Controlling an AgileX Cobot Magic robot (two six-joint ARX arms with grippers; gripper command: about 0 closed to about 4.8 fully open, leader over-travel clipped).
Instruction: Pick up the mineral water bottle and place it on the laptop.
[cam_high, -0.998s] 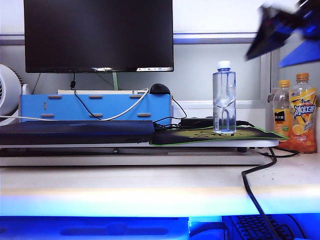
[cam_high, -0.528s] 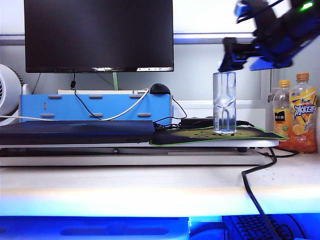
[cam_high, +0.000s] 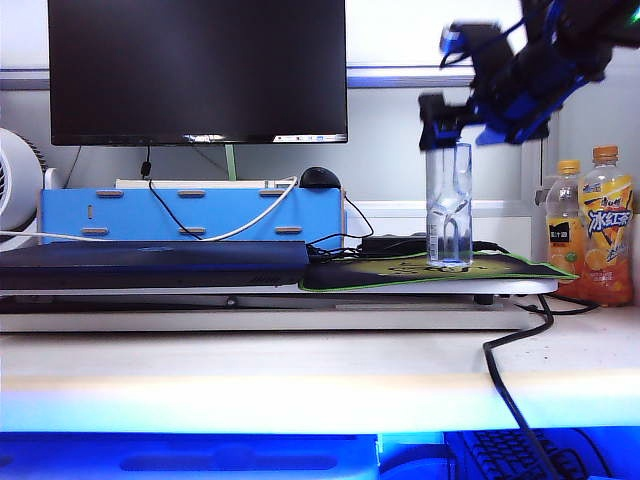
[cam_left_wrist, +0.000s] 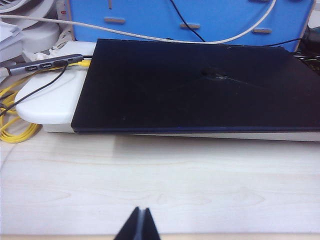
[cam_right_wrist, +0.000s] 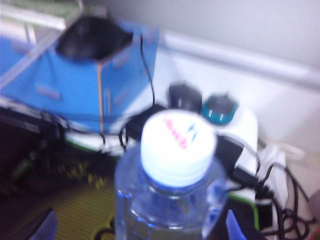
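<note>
right claw (cam_high: 440, 120) open | over mineral water bottle (cam_high: 448, 205) cap

Pale wooden desk (cam_high: 300, 375), white riser (cam_high: 300, 315), juice bottles (cam_high: 592, 240)

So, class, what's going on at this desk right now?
The right gripper, jaws open, is at the top of the water bottle, which stands upright on the mouse pad; it is not gripped yet. The laptop lies closed and flat to the left, nothing on it. The left gripper is shut, low over the bare desk in front of the laptop, handling nothing.
</note>
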